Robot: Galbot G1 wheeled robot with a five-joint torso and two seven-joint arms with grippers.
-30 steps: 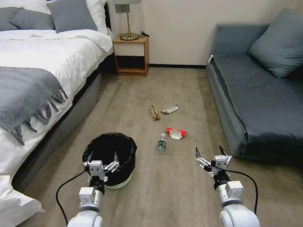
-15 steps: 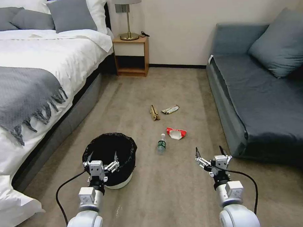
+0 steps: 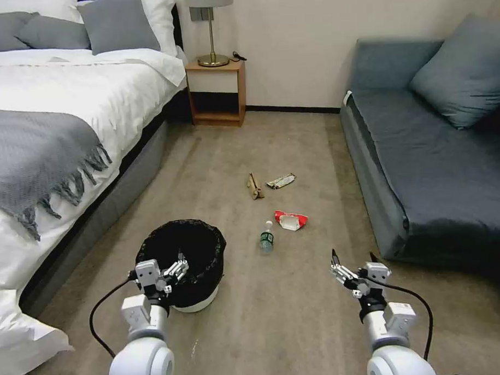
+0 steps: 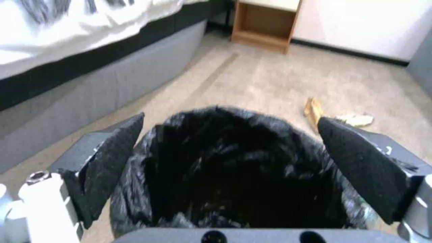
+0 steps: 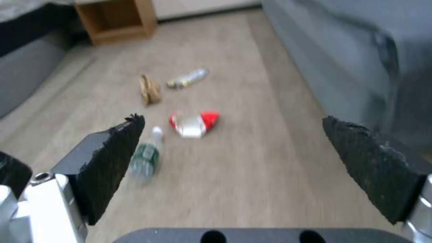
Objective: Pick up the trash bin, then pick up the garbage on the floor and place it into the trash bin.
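The trash bin (image 3: 182, 250), white with a black bag over its rim, stands on the carpet beside the bed. My left gripper (image 3: 173, 268) hovers open at the bin's near rim; in the left wrist view its fingers (image 4: 108, 162) straddle the bin's mouth (image 4: 234, 168). The garbage lies to the bin's right: a clear bottle (image 3: 267, 239), a red-white packet (image 3: 291, 220), a brown wrapper (image 3: 255, 186) and a foil wrapper (image 3: 281, 181). My right gripper (image 3: 353, 259) hangs open and empty, short of the bottle (image 5: 146, 157) and the packet (image 5: 193, 123).
A bed (image 3: 50, 107) with a grey throw runs along the left. A dark blue sofa (image 3: 434, 148) runs along the right. A wooden nightstand (image 3: 216, 93) with a lamp stands at the far wall. Open carpet lies between the bed and the sofa.
My left gripper has turned at the wrist and shifted slightly at the bin's near rim. My right gripper has moved a little right and nearer to me. The bin and garbage have not moved.
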